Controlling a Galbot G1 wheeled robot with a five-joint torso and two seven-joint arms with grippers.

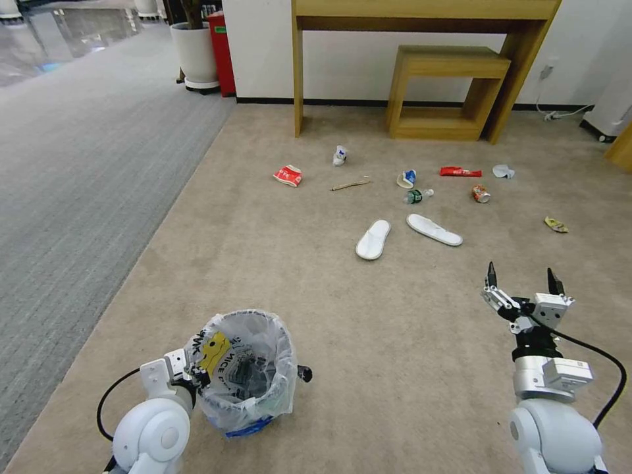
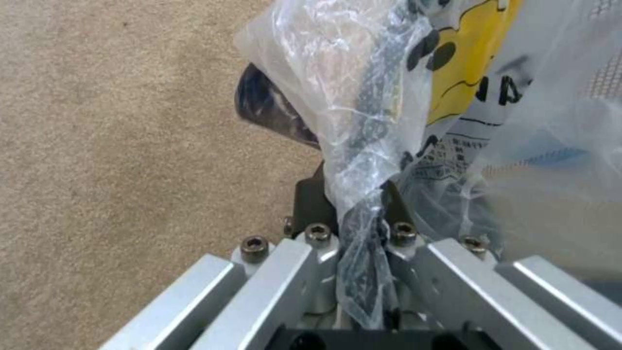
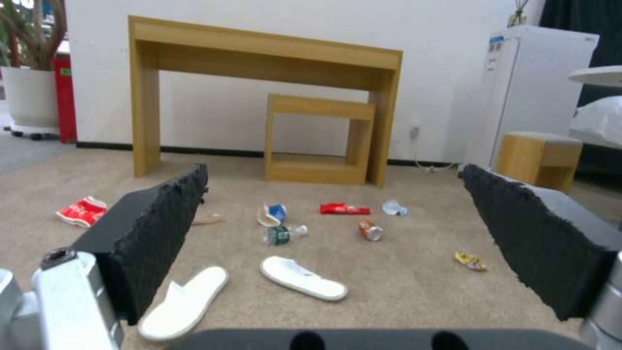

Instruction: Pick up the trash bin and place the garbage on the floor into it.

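The beige short-pile carpet floor (image 1: 342, 309) fills most of the frame. At upper centre lie two white slippers (image 1: 373, 239), a crumpled red-white carton (image 1: 288, 175), a wooden stick (image 1: 350, 185), a green bottle (image 1: 417, 195), a crushed orange can (image 1: 481, 193) and a red wrapper (image 1: 460, 172).

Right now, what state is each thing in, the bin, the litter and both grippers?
Trash bin: upright, bag-lined, rim gripped.
Left gripper: shut on the bin's rim.
Right gripper: open, holding nothing, above the carpet.
Slippers: lying apart on the carpet.
Can: crushed, on its side.
Bottle: lying down.
Red carton: crumpled.
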